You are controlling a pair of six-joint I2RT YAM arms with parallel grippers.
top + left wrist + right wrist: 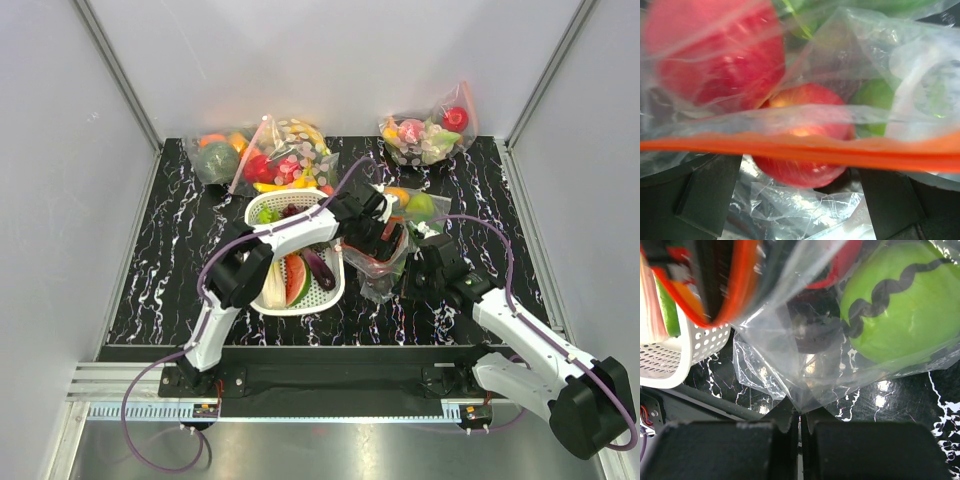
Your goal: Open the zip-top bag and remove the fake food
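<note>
The zip-top bag [375,278] lies crumpled right of the basket, held between both arms. Its orange-red zip strip [800,152] runs straight across the left wrist view. My left gripper [800,200] stands open at the bag's mouth [385,232], its dark fingers [705,195] wide apart on either side of a red round fruit [800,170] seen through the plastic. My right gripper [801,415] is shut on a lower corner of the bag [415,262]. A green round fruit [900,305] fills the plastic above it, with an orange piece [398,195] beside it in the top view.
A white perforated basket [262,300] holding a watermelon slice and an eggplant sits just left of the bag, under the left arm. Three other filled clear bags stand along the back edge [215,155] [290,150] [430,130]. Grey walls enclose the black marbled table.
</note>
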